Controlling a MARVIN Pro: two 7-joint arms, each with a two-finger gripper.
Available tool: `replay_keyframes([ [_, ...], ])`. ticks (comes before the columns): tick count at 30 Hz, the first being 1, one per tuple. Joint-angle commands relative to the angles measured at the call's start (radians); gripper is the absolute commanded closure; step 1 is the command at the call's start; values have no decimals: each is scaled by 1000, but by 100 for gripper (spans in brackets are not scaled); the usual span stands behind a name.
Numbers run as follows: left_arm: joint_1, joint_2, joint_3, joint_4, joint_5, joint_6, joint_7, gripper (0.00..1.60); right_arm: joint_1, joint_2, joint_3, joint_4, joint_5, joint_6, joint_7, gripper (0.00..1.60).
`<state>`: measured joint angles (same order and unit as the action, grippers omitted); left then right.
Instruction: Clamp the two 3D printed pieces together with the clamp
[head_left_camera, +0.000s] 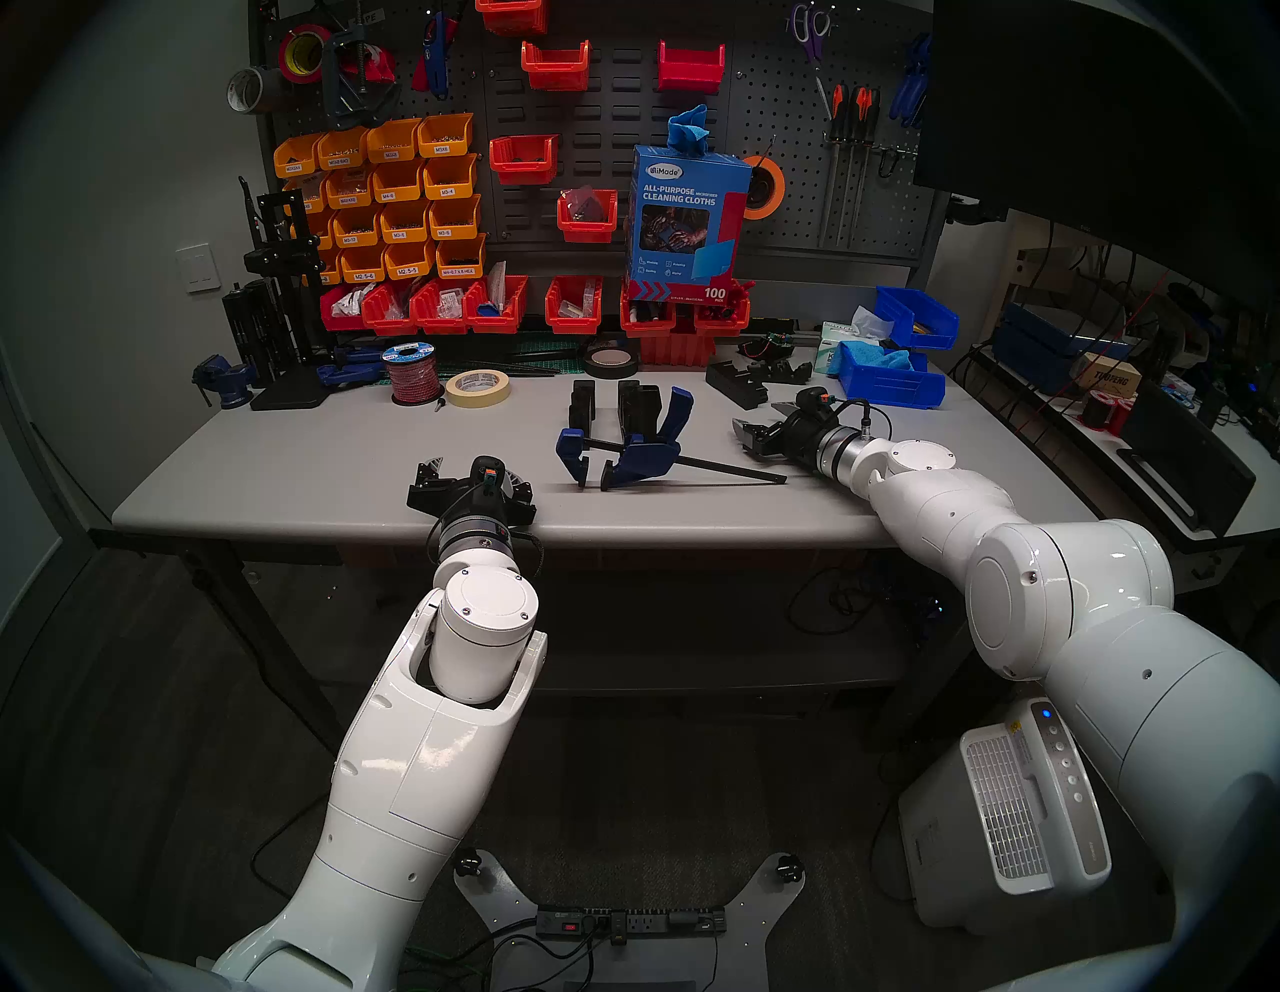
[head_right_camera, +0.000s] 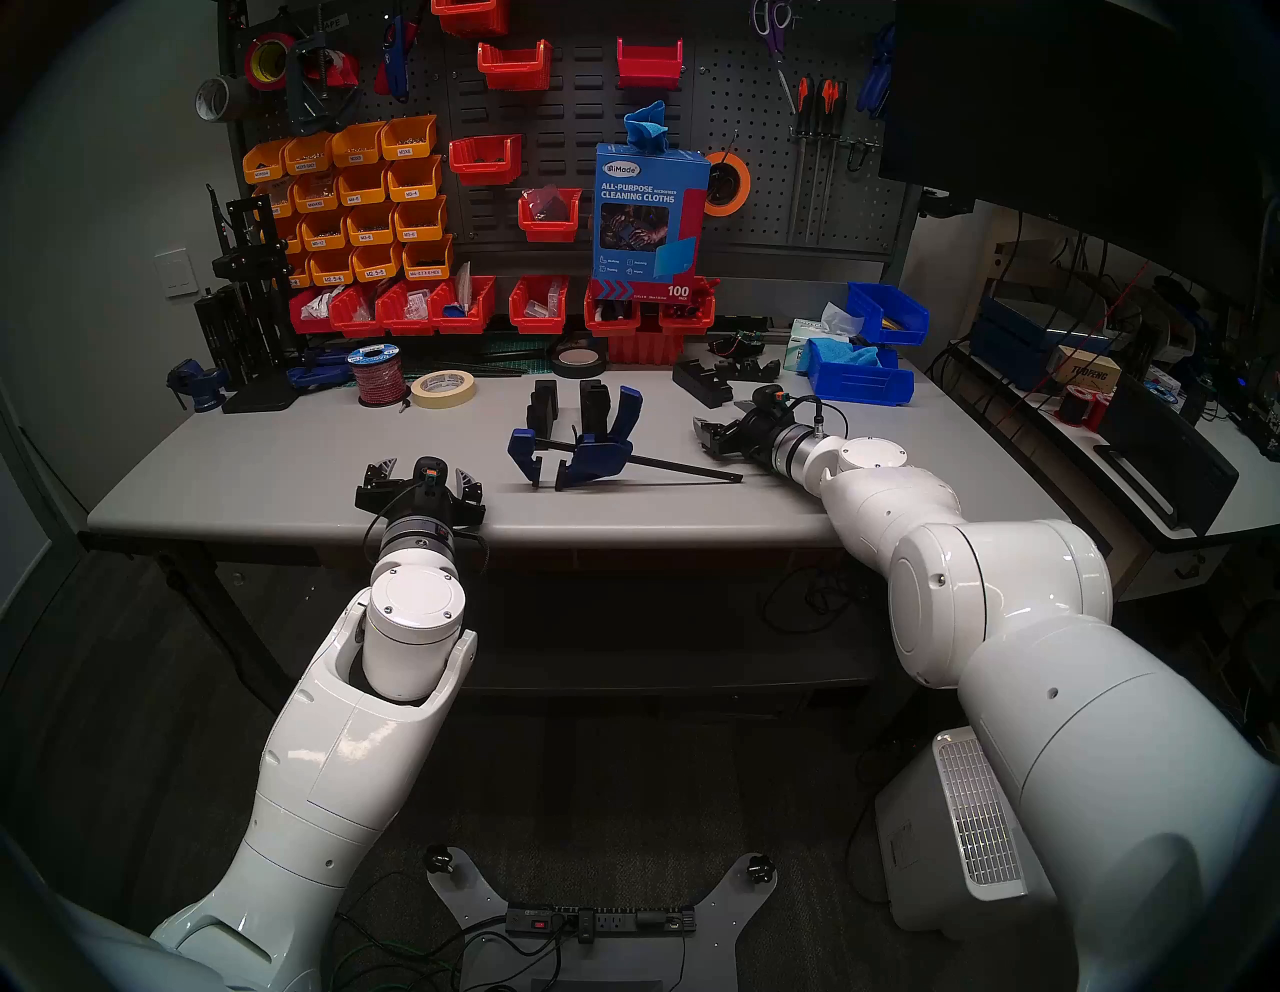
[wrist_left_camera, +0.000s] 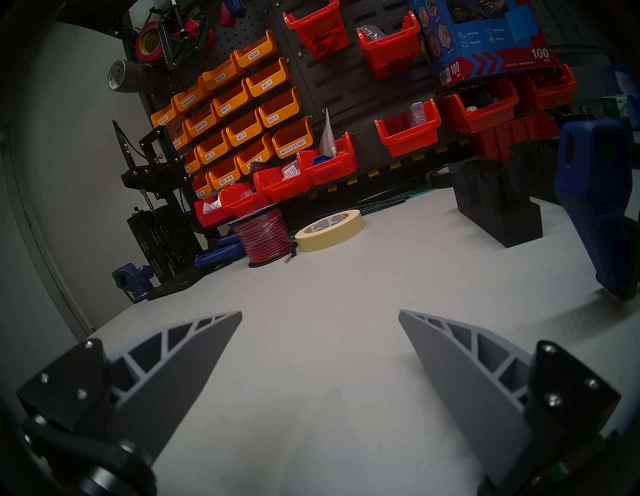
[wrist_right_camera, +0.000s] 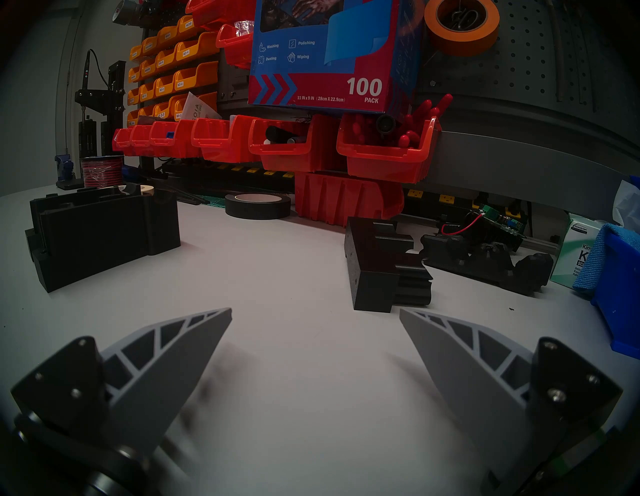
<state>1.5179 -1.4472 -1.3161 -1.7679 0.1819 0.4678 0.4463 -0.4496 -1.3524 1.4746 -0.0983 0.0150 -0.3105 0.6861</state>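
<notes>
The left gripper (head_left_camera: 471, 478) hovers at the near table (head_left_camera: 277, 471) edge, fingers spread wide and empty. Right of it the clamp (head_left_camera: 641, 457) lies mid-table, its bar pointing right. The two 3D printed pieces (head_left_camera: 613, 409) stand just behind it, slightly apart. Farther right, the right gripper (head_left_camera: 751, 433) is splayed, empty.
</notes>
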Motion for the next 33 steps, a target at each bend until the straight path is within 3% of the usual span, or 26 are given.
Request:
replay_keyframes([
  [1,-17,-1,0,-24,0,-4,-1,0,-1,0,-1,-2,-1,1,0,0],
  [9,-17,-1,0,-24,0,-4,-1,0,-1,0,-1,-2,-1,1,0,0],
  [20,-36,69,20,-51,0,-65,-88,0,-1,0,-1,-2,0,1,0,0],
  [30,-84,93,-31,-44,-6,-67,-129,0,-1,0,-1,-2,0,1,0,0],
  [33,-82,140,-34,-55,-12,-93,-186,0,-1,0,-1,-2,0,1,0,0],
])
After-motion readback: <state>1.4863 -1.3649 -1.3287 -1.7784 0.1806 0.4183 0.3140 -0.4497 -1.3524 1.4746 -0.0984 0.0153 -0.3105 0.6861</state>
